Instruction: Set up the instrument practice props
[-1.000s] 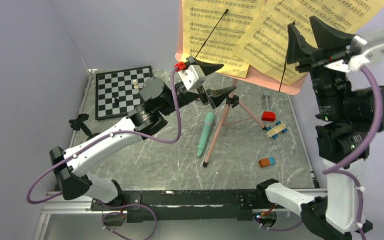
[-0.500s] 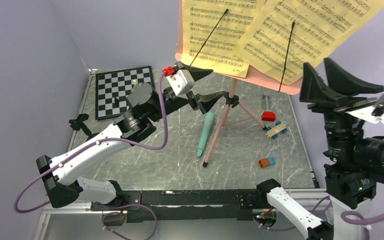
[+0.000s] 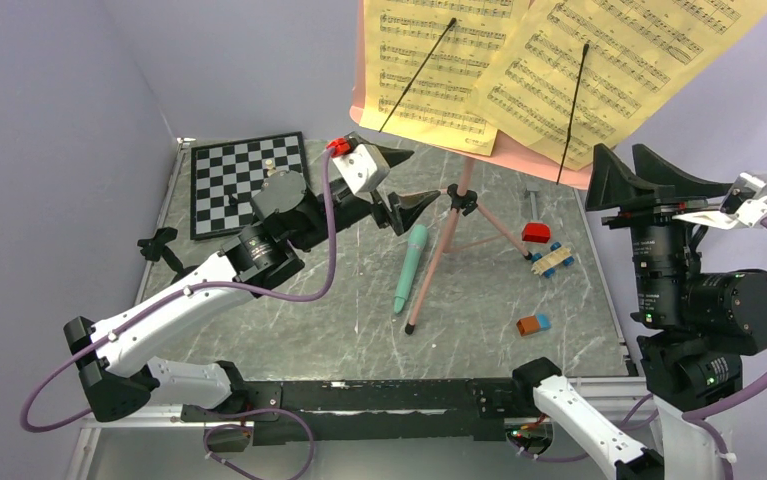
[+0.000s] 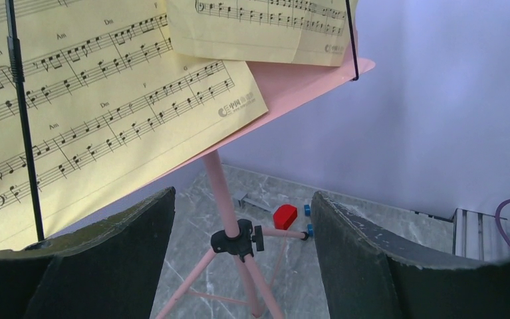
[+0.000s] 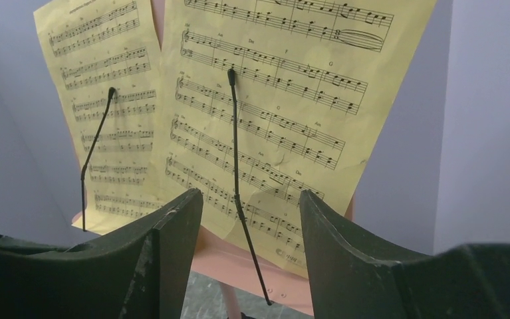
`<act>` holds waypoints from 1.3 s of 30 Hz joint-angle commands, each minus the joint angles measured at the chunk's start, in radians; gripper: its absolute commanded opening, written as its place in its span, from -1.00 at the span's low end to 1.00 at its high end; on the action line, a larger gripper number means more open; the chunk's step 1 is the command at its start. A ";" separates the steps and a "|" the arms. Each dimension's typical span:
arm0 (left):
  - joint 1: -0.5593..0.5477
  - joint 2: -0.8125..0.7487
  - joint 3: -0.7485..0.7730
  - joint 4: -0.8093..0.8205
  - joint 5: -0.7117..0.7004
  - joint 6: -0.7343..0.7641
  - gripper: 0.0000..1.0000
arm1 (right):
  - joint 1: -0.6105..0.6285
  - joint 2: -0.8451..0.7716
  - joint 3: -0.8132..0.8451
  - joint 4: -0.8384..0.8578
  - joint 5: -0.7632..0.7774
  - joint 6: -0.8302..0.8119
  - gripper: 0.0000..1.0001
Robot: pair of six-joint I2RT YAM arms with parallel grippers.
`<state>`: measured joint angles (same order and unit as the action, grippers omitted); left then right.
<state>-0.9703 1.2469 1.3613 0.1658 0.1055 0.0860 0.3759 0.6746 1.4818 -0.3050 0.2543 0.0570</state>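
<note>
The pink music stand (image 3: 465, 172) stands on the table (image 3: 309, 340), with yellow pages (image 3: 429, 60) on it. The left gripper (image 3: 424, 172), wide and empty, is just beside its pole. The right gripper (image 3: 621, 160), also wide and empty, is near its right edge.

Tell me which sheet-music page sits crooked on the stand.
The right-hand page: its staves slant and its corner overlaps the left page, which hangs nearly straight.

Between my left fingers (image 4: 152, 226) the pink stand pole (image 4: 220, 183) rises at twelve o'clock, the yellow pages (image 4: 106, 119) overhanging from ten to one, my right fingers (image 5: 185, 216) face those pages and a black wire clip (image 5: 235, 146) at twelve, and bare table (image 3: 329, 330) lies open at seven o'clock of the mint tube (image 3: 411, 262).
</note>
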 commanded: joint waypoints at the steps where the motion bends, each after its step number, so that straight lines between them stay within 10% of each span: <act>1: -0.004 -0.027 0.021 -0.007 -0.032 -0.002 0.60 | 0.004 -0.003 -0.014 -0.005 0.002 0.033 0.22; 24: 0.000 0.060 0.176 -0.046 -0.022 -0.079 0.63 | 0.004 0.001 -0.047 0.068 -0.091 0.024 0.25; 39: 0.142 0.159 0.249 0.101 0.274 -0.256 0.51 | 0.004 0.005 -0.022 0.025 -0.104 0.013 0.25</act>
<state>-0.8650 1.4094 1.6180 0.1230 0.2363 -0.1043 0.3759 0.6685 1.4254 -0.2893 0.1722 0.0792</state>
